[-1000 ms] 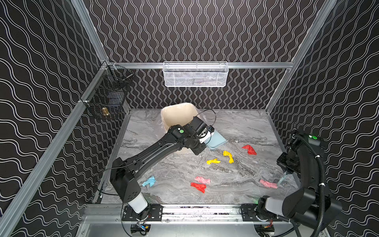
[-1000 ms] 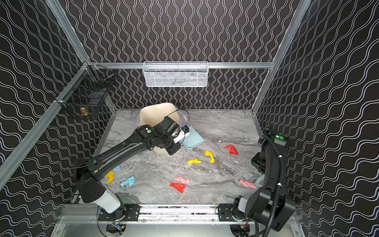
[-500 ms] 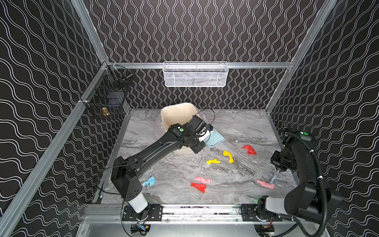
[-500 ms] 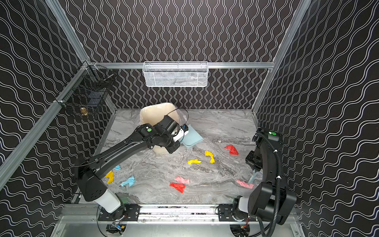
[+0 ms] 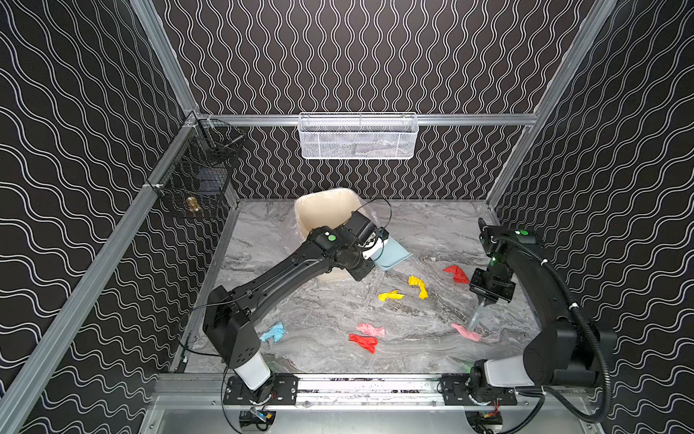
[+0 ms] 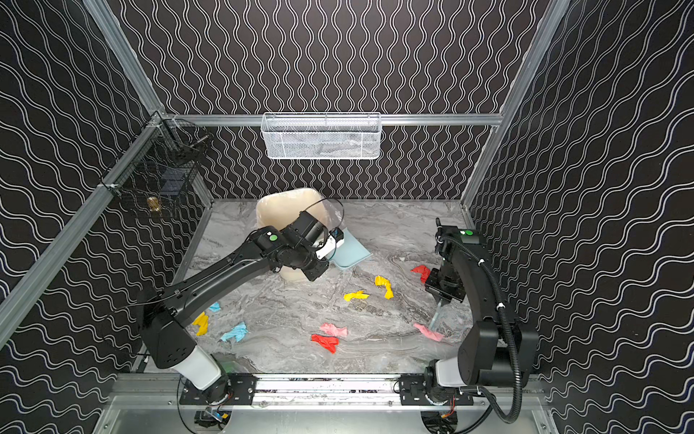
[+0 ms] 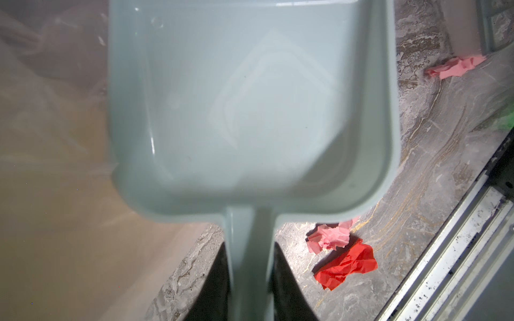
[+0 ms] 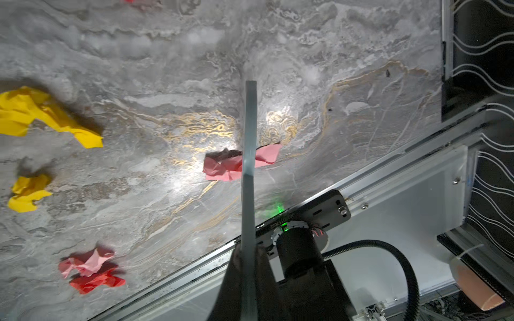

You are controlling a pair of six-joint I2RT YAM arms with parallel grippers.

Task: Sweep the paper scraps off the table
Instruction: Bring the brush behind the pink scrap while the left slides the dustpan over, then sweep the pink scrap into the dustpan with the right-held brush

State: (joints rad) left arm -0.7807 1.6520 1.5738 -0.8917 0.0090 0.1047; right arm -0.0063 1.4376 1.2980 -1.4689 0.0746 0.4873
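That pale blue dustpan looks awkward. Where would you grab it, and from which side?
By its narrow straight handle, coming from behind the dustpan, opposite its open front. The pan itself is wide and walled; the handle is the one slim part that jaws can span. The left gripper holds it just so.

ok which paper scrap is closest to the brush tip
The lone pink scrap at the front right: the brush tip sits right beside it. The other pink scrap lies against a red one, mid-table.

The marble table point(image 5: 432, 233) carries scattered paper scraps point(image 5: 363, 342) and a beige bin point(image 5: 323, 210).
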